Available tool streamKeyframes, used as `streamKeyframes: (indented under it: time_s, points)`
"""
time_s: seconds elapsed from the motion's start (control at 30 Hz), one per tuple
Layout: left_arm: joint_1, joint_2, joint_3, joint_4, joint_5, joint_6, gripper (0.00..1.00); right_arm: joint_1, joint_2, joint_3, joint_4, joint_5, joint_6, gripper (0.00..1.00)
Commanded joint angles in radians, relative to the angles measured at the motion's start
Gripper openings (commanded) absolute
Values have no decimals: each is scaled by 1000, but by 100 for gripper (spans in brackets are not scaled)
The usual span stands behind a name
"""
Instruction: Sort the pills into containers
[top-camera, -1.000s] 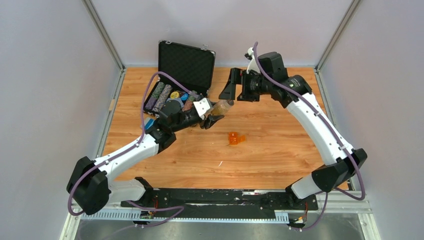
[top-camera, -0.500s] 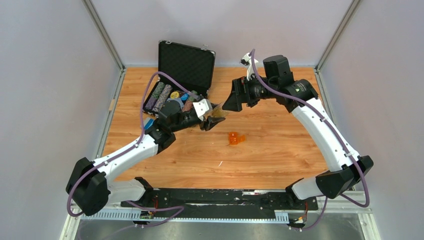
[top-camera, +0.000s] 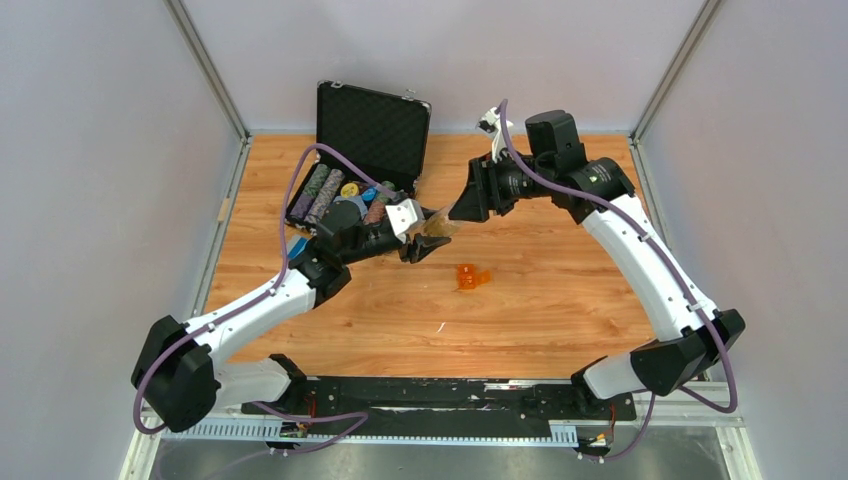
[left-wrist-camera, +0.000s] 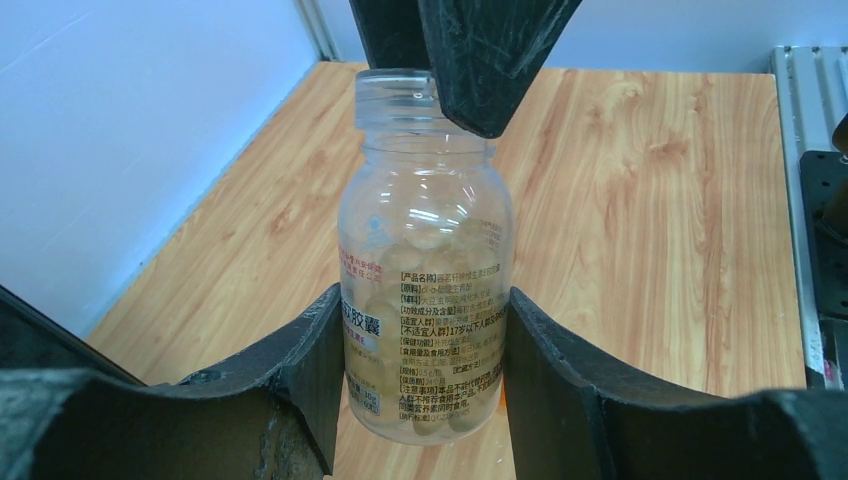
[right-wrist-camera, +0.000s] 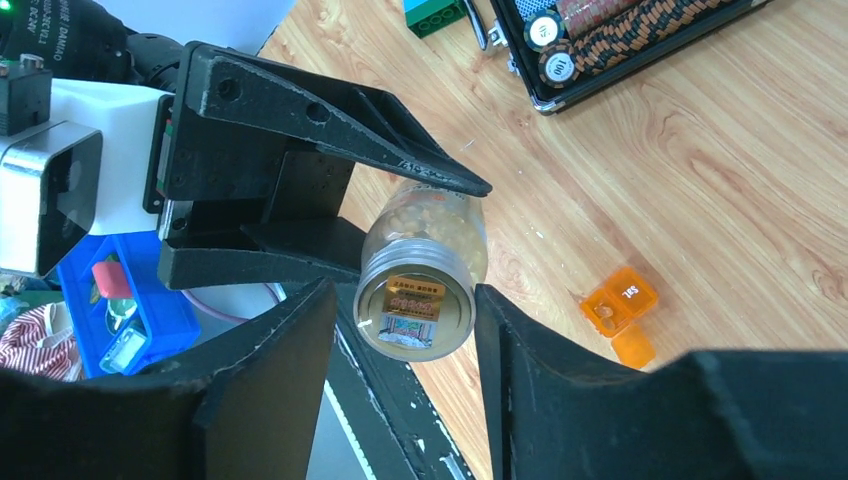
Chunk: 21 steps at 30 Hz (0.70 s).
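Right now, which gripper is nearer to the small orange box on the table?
Left, slightly. The left gripper hangs just behind-left of the orange box; the right gripper is farther behind it.

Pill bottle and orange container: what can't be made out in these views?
- Left wrist: the mouth of the pill bottle is partly covered by a finger of the right claw, so it is unclear whether it is capped.
- Top external: the bottle is almost hidden between the right claw and the left claw.
- Top external: the orange container is too small to show any pills inside.
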<state>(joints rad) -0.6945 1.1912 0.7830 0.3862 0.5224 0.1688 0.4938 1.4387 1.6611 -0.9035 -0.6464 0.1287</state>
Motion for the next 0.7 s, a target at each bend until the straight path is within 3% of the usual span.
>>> streamKeyframes:
  time_s: [0.0, 0.2, 0.43, 0.67]
  points:
    - [-2, -2, 29, 60, -5, -18, 0, -6, 13, 14, 35, -2, 34, 50]
    - [-3, 18, 38, 87, -29, -26, 0, 1, 8, -14, 71, 74, 131, 41]
    - [-2, 37, 50, 92, -37, -17, 0, 61, 35, 14, 49, 229, 222, 43]
    - [-2, 35, 72, 31, -55, 79, 0, 81, 145, 133, -124, 372, 340, 43]
